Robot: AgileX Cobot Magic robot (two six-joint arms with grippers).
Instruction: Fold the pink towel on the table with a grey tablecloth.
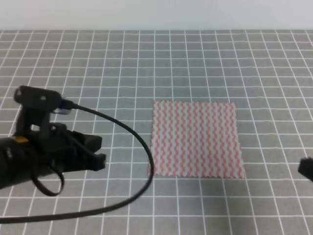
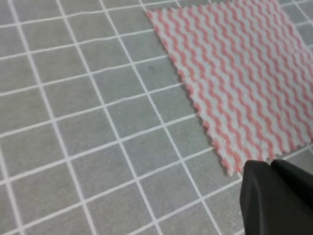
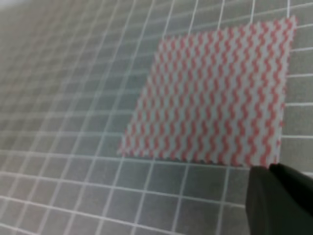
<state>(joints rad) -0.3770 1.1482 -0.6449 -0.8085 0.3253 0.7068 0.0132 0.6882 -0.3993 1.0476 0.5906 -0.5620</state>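
The pink towel point(image 1: 196, 139) lies flat and unfolded on the table with a grey tablecloth point(image 1: 146, 63), right of centre. Only a dark sliver of the right gripper point(image 1: 306, 169) shows at the frame edge, apart from the towel's right side; its jaws cannot be judged. The left gripper point(image 1: 99, 152) sits well left of the towel, not touching it; its fingertips look close together, though I cannot tell for certain. No writing is legible.

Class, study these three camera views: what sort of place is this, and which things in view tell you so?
Probably a robot test bench or lab. A table under grey cloth gridded with white lines, one pink towel laid flat, and a cabled black left arm with gripper beside it.
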